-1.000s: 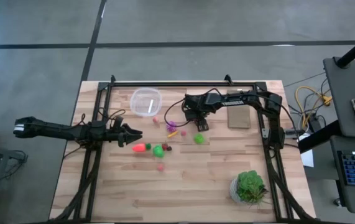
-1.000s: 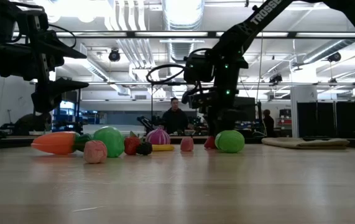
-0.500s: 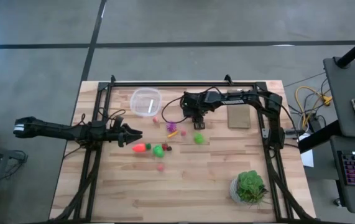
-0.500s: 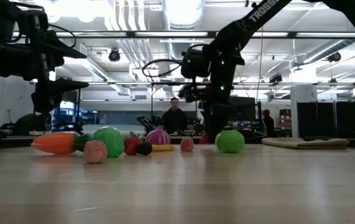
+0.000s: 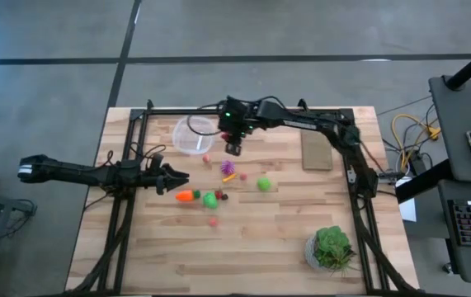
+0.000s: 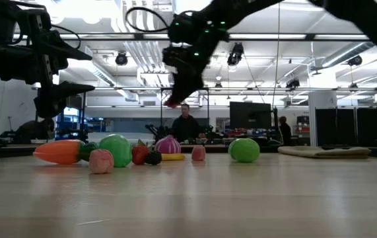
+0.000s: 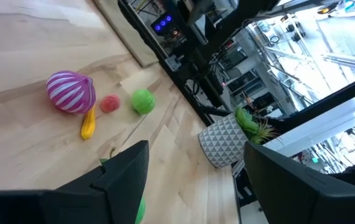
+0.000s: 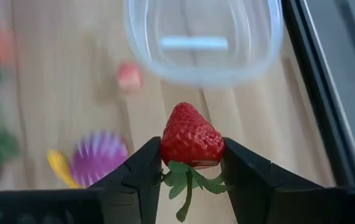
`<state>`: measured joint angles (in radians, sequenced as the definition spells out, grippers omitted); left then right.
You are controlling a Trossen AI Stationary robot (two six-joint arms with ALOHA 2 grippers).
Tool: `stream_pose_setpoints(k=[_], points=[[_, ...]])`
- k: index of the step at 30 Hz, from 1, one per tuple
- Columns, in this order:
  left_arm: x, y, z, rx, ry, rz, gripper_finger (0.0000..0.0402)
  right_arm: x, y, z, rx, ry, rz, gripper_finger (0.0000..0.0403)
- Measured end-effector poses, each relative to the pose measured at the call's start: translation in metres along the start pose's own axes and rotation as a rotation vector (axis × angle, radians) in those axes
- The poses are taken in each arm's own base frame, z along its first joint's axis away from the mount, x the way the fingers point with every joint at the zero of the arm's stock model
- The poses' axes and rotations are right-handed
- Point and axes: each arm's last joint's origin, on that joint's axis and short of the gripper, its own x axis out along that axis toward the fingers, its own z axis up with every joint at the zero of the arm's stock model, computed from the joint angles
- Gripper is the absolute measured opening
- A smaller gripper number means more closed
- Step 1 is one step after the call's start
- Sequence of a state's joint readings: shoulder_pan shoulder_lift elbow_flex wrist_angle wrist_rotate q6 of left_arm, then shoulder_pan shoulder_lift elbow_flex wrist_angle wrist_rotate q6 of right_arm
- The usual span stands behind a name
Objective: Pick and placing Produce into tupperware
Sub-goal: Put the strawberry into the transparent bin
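Tightly, right gripper [image 8: 191, 163] jaws pinch the strawberry [image 8: 191, 137] beside the tupperware [image 8: 202, 38].

From my station, the pale wooden plank table [image 5: 243, 247] looks matt, its grain plain. The clear, colourless plastic round container [image 8: 203, 42] is smooth and glossy. The red toy strawberry [image 8: 191, 137] looks dimpled with a faint sheen, between my right gripper [image 8: 193, 163]'s matt dark fingers [image 8: 137, 171].

Right arm extends from 3 o'clock toward 12 o'clock of the surface; right gripper [image 5: 233, 148] is raised, fingers [image 8: 141, 171] clamped on a strawberry [image 8: 191, 138]. Left arm lies level at 9 o'clock; left gripper [image 5: 181, 176] has fingers spread.
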<state>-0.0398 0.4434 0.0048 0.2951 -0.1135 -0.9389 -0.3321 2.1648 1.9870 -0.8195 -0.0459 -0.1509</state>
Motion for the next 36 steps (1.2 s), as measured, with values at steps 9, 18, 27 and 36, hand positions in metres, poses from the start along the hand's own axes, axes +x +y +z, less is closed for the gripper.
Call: stream_pose_setpoints(k=[9,18,27,36], points=[[0.000,-0.001,0.001,-0.001,-0.006,-0.010,0.0249,0.041,-0.005,0.023,0.051,0.014,0.065,0.0141],[0.000,-0.003,0.003,-0.002,-0.041,-0.018,0.0249,0.009,-0.007,0.023,0.071,-0.022,0.050,0.0141],[0.002,-0.013,0.016,-0.041,-0.196,0.016,0.0249,-0.035,0.000,0.018,0.075,0.024,0.068,0.0141],[0.008,-0.025,0.038,0.071,-0.311,0.062,0.0249,-0.072,0.011,-0.006,0.116,0.089,0.086,0.0141]])
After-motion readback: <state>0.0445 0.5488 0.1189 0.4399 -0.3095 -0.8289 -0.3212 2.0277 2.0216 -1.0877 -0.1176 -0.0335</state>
